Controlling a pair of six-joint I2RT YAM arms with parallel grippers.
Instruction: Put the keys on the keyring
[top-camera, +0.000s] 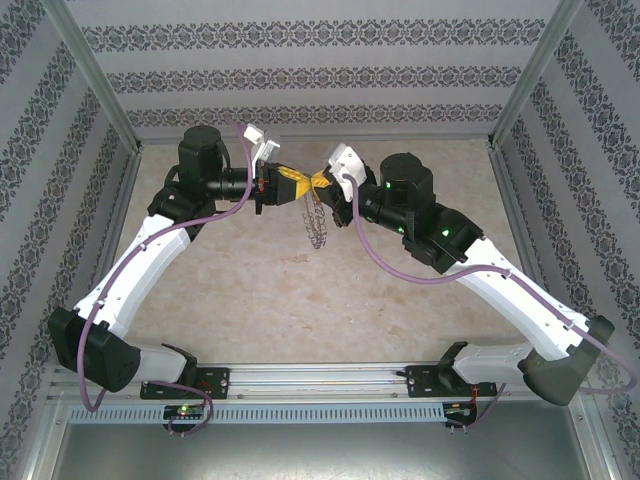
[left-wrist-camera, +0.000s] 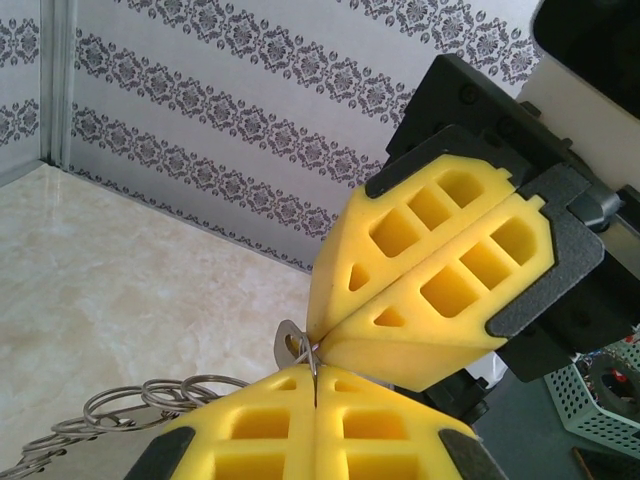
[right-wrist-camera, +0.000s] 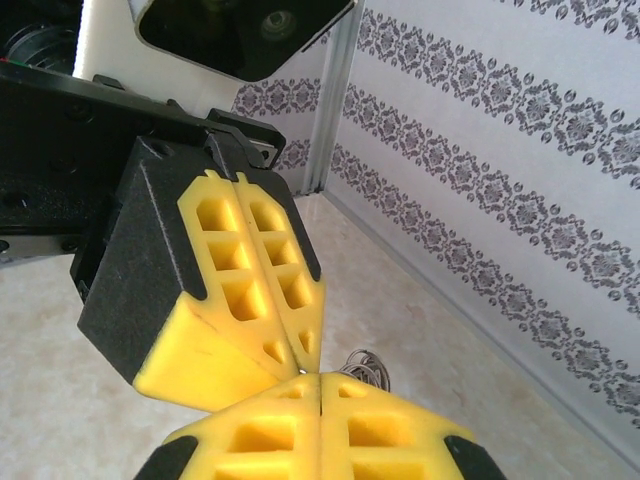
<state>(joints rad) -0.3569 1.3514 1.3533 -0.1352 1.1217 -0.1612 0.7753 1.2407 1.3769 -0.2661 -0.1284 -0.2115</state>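
Where my left pincer (left-wrist-camera: 315, 388) and right pincer (left-wrist-camera: 313, 335) meet tip to tip, the pads cover whatever is nipped between them. A small silver tab (left-wrist-camera: 289, 345) with a hole pokes out, and I cannot tell what it belongs to. In my left wrist view the keyring (left-wrist-camera: 120, 405) runs off the lower left edge. From my right wrist, my own fingers hide most of the keyring (right-wrist-camera: 365, 366). From above, the keyring (top-camera: 317, 225) is too small to read its rim.

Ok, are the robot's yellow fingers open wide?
No, the left end effector and the right end effector are both squeezed shut, with no gap showing between their halves.
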